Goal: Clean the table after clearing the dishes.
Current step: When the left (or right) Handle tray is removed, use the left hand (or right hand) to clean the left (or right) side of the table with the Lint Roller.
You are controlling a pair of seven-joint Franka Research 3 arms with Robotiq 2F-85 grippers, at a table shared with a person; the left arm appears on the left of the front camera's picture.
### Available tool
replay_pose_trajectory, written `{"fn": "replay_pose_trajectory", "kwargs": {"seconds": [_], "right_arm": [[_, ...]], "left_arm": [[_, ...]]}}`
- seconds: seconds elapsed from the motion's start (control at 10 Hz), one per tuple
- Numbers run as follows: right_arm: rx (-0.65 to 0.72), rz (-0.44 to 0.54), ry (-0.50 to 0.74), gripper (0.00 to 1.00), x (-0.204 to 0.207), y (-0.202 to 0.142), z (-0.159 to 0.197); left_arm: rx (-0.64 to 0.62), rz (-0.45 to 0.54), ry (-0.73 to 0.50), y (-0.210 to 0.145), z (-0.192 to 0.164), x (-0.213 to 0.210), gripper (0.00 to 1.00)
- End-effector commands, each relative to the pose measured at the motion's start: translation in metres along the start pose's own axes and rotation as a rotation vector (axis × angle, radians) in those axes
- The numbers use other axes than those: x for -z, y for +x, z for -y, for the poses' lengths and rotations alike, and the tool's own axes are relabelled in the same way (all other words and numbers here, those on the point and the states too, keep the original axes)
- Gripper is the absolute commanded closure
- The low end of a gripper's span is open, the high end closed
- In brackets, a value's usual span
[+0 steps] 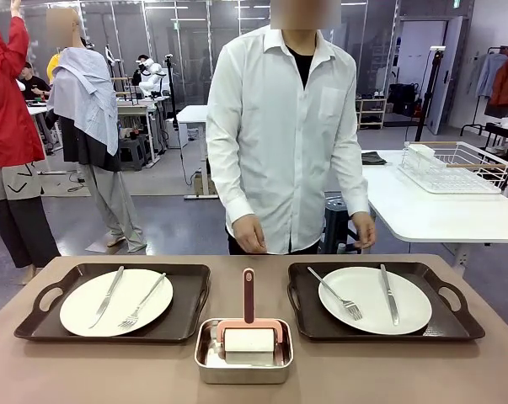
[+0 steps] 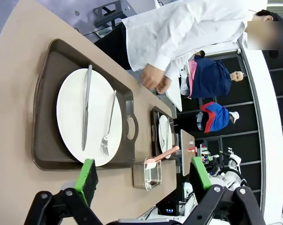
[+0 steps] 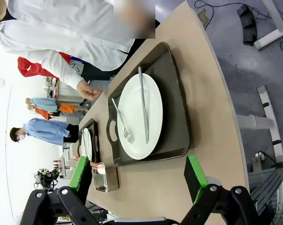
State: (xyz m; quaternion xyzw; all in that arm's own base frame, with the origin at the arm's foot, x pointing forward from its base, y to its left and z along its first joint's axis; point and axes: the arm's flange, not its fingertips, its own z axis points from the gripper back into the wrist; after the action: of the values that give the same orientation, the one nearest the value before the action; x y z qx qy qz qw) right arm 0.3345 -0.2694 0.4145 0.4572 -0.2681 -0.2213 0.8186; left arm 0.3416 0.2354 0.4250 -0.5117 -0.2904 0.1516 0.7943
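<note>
Both claws are spread wide with nothing between the pads. The left gripper (image 2: 143,164) and the right gripper (image 3: 136,161) hang over the near side of the table (image 1: 85,370).

The left plate (image 1: 125,296) sits on the left tray (image 1: 190,286) and the right plate (image 1: 371,290) on the right tray (image 1: 304,320). Each plate has a fork and knife lying on it. The steel pan (image 1: 243,370), holding a lint roller (image 1: 248,337), stands between the trays by the near edge.

Bare top: the near strip either side of the pan, and the outer corners. The person's hands (image 1: 250,236) hang just beyond the far edge.
</note>
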Motion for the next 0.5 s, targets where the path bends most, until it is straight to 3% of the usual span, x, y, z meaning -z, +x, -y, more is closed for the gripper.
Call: {"fn": "replay_pose_trajectory", "kwargs": {"seconds": [0.0,0.4], "right_arm": [[-0.001,0.001,0.005,0.0,-0.0011,-0.0003,-0.0004],[-0.001,0.001,0.005,0.0,-0.0011,-0.0003,-0.0004]], "left_arm": [[0.005,0.004,-0.016,0.002,0.0005,-0.0036,0.0],[0.005,0.004,-0.016,0.002,0.0005,-0.0036,0.0]]}}
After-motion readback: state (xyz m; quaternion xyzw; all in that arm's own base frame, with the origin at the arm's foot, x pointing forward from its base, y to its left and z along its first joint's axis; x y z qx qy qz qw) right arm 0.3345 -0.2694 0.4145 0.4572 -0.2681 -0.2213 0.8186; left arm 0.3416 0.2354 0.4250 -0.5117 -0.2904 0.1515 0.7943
